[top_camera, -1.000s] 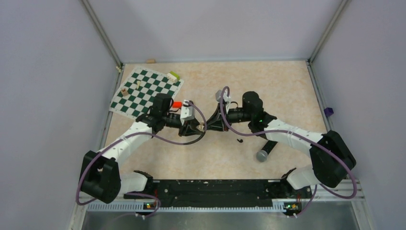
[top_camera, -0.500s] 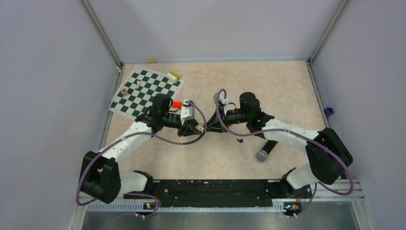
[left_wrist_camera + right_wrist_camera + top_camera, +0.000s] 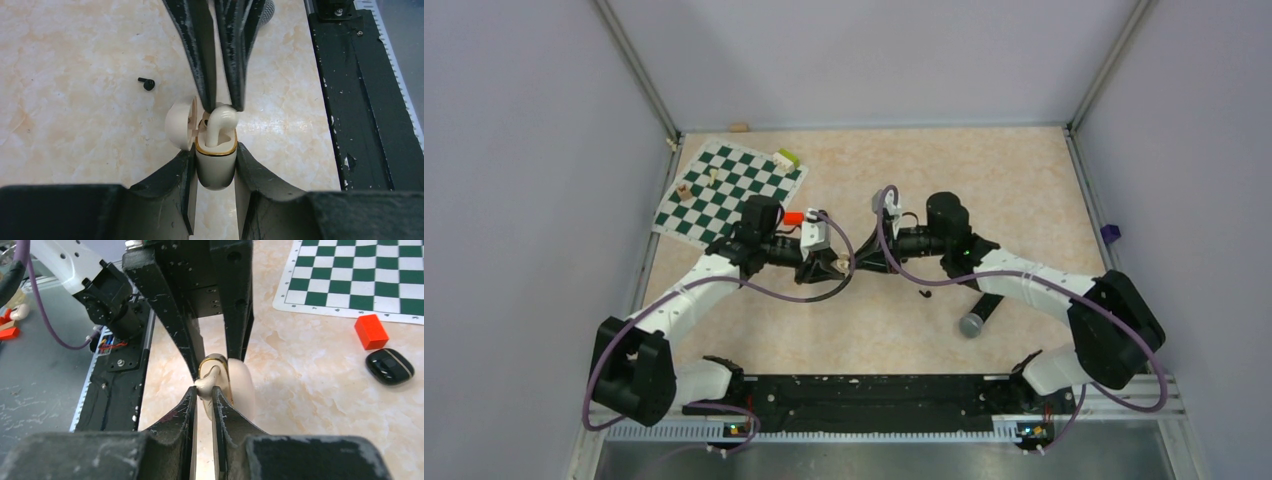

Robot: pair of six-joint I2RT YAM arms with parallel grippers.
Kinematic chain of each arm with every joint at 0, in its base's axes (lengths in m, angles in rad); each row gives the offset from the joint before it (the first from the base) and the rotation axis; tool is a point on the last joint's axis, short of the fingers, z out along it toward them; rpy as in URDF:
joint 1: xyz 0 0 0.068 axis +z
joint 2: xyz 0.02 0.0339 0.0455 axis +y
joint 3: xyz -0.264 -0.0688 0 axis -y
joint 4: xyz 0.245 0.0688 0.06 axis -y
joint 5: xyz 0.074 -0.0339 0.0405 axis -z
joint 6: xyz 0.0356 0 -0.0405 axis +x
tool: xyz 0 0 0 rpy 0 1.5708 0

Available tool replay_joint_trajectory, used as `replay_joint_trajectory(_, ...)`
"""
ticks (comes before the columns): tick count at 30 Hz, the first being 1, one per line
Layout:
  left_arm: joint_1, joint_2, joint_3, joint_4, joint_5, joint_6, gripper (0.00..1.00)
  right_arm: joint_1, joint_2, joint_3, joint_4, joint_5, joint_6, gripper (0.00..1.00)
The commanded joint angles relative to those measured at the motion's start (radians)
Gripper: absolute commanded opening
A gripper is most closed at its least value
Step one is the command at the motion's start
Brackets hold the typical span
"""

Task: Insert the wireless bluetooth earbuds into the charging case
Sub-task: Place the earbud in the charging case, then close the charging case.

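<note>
Pale violet walls close in your marbled beige table (image 3: 1014, 190), and both arms meet near its middle, fingertips facing each other.

Your left gripper (image 3: 215, 150) is clamped on the cream charging case (image 3: 215, 170). Its two fingers press the case's sides just under the gold rim, and the case is tipped on its side between them. The lid (image 3: 178, 122) is swung open to one side.

Your right gripper (image 3: 204, 390) is nearly closed, pinching the cream earbud (image 3: 220, 120) by its rounded head. The earbud's stem points sideways into the case's opening and sits partly inside the rim, while the head remains outside it. From the right wrist camera you see the earbud between the fingertips, pressed against the case's mouth. You cannot tell from any view whether the stem has reached the bottom of its socket, but the case is held above the table.

One black earbud (image 3: 146, 83) lies alone on the bare surface, near the two grippers and touched by neither. The black charging case (image 3: 389, 366), glossy and closed, lies just beside the orange block (image 3: 371, 331), close to the edge of the chessboard (image 3: 724, 190) behind your left arm. The microphone (image 3: 979, 317) lies by your right forearm, its grey head towards the arm bases.
</note>
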Motion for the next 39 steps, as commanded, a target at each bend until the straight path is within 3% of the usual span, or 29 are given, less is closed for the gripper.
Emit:
replay_joint_trajectory(1, -0.014, -0.037, 0.029, 0.039, 0.105, 0.01, 0.0, 0.012, -0.031, 0.008, 0.078, 0.108, 0.019, 0.11)
replay_joint_trajectory(9, -0.015, -0.031, 0.034, 0.038, 0.109, 0.006, 0.0, 0.026, -0.038, 0.021, 0.064, 0.105, 0.015, 0.14)
replay_joint_trajectory(17, -0.015, -0.035, 0.03, 0.033, 0.109, 0.016, 0.0, 0.002, -0.151, 0.153, -0.148, -0.015, -0.081, 0.33)
replay_joint_trajectory(27, -0.016, -0.044, 0.034, 0.032, 0.106, 0.007, 0.0, -0.035, -0.114, 0.05, -0.142, 0.224, -0.204, 0.41)
replay_joint_trajectory(34, -0.016, -0.049, 0.032, 0.032, 0.1, 0.009, 0.0, 0.025, -0.048, 0.101, -0.291, 0.17, -0.328, 0.41)
replay_joint_trajectory(39, -0.017, -0.048, 0.027, 0.032, 0.094, 0.017, 0.0, 0.03, -0.081, 0.105, -0.295, 0.008, -0.301, 0.41)
